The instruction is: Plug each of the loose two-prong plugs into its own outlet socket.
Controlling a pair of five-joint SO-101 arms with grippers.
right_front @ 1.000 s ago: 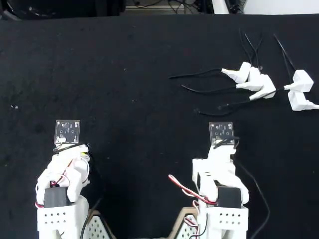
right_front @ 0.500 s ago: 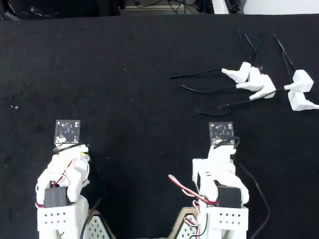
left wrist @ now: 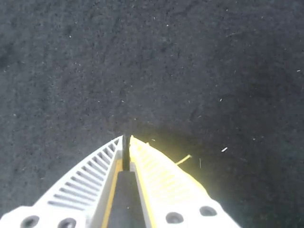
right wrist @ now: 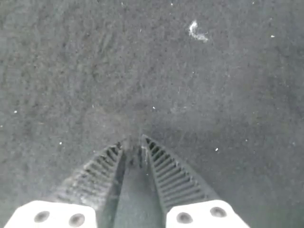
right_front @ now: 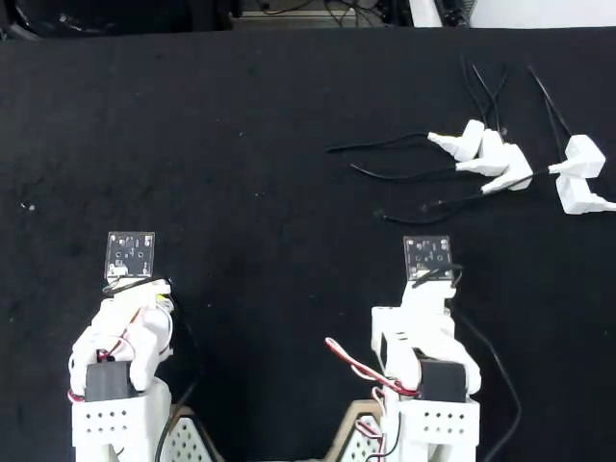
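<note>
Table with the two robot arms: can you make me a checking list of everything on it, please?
Surface: black cloth table, flat and bare in the middle.
Job's things: white plastic plug and socket pieces, three bunched together, two more beside them; which are plugs, cannot tell.
Clutter: several tiny white flecks.
Grippers: left gripper shut, empty; right gripper shut, empty; both over bare cloth.
Cables: thin black cables trail from the white pieces; red and white wires on both arms.
Surroundings: dark equipment beyond the far edge.
</note>
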